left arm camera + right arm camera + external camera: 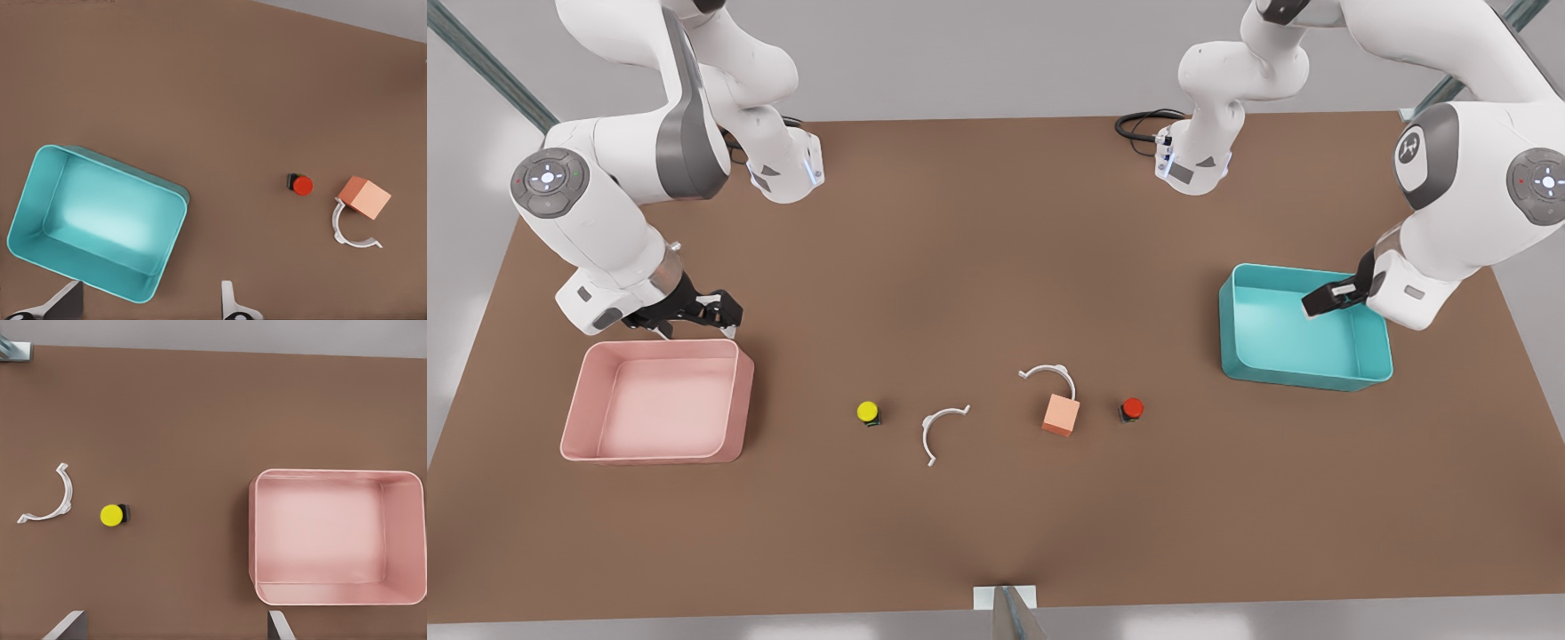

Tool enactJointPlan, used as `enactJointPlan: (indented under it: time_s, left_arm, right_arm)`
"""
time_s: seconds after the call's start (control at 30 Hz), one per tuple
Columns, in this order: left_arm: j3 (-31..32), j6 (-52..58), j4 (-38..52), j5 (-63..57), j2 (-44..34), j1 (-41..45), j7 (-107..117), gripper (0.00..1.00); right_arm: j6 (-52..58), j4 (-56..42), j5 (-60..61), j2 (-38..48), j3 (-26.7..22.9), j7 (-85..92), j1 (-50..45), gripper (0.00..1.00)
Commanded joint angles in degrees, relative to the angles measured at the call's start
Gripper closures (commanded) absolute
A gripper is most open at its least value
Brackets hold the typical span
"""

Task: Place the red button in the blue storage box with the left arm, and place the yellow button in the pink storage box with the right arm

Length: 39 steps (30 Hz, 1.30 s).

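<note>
The red button (1132, 409) stands on the brown table right of centre, beside an orange cube; the left wrist view has the red button (301, 185) well away from the box. The blue storage box (1280, 369) sits at the front view's right, and my left gripper (1325, 298) hovers open over it, its fingers (230, 301) wide apart above the blue storage box (107, 213). The yellow button (868, 412) stands left of centre, seen also as the yellow button (113, 515). My right gripper (711, 311) hangs open just behind the pink storage box (658, 400), fingers (279, 625) spread near the pink storage box (320, 527). Both boxes hold nothing.
An orange cube (1060, 415) lies just left of the red button, with a white curved clip (1049, 373) touching its far side. A second white clip (938, 431) lies between the cube and the yellow button. A black cable (1138, 124) coils at the table's back edge.
</note>
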State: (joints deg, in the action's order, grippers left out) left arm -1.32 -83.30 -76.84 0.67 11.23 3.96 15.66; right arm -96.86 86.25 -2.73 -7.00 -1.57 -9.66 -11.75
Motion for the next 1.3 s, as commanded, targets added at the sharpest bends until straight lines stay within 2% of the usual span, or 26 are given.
enactJointPlan:
  time_s: [0.0,0.1,0.13,0.23,0.3,0.37,0.4,0.5,0.7,0.87,1.03,1.27]
  left_arm:
    - [0.0,-0.02,0.03,-0.06,-0.07,0.0,-14.34,0.0]
    - [0.18,-0.81,0.11,-0.14,1.69,0.96,-14.6,0.0]
    - [0.09,-1.42,0.9,-0.06,4.76,4.12,-14.43,0.0]
    - [0.09,-15.65,0.47,0.38,12.76,11.24,-10.66,0.0]
    - [0.0,-23.92,-0.41,0.12,17.51,14.76,-3.88,0.0]
    - [0.0,-34.12,-6.21,0.12,18.56,15.38,-3.97,0.0]
    - [0.0,-35.44,-7.18,0.12,18.65,15.38,-3.97,0.0]
    - [0.0,-46.69,-13.86,0.12,19.44,16.87,-1.42,0.0]
    - [0.0,-51.96,-14.12,0.12,23.75,18.37,1.74,0.0]
    - [-0.09,-52.14,-14.56,0.3,24.98,18.01,1.83,0.0]
    - [0.0,-51.96,-19.92,0.56,24.98,18.37,3.59,0.0]
    - [0.0,-52.14,-20.54,0.56,26.74,18.19,3.59,0.0]
  right_arm:
    - [0.09,-0.03,0.01,0.06,-0.01,0.17,-0.02,0.0]
    - [0.0,-0.12,0.01,0.06,-0.01,0.08,0.06,0.0]
    - [-0.17,-0.12,0.01,-0.47,0.07,0.08,-0.02,0.0]
    - [-2.8,-0.12,-0.08,-4.42,1.57,-0.27,-0.99,0.0]
    - [-7.99,-0.12,-0.08,-9.25,5.87,-0.45,-0.99,0.0]
    - [-15.2,-0.12,-0.26,-16.37,9.03,-0.89,-1.43,0.0]
    - [-17.92,-0.29,-0.34,-18.48,9.74,-0.98,-1.43,0.0]
    - [-20.12,-3.46,-0.52,-26.13,9.65,-0.89,-3.36,0.0]
    - [-23.11,-2.93,-0.17,-32.55,9.74,-1.06,-3.89,0.0]
    - [-23.29,-2.58,-0.17,-34.39,10.27,-0.98,-3.8,0.0]
    - [-23.37,-2.58,-0.17,-36.24,10.27,-0.45,-3.1,0.0]
    - [-25.57,-0.73,-0.08,-36.77,10.27,-0.62,-3.01,0.0]
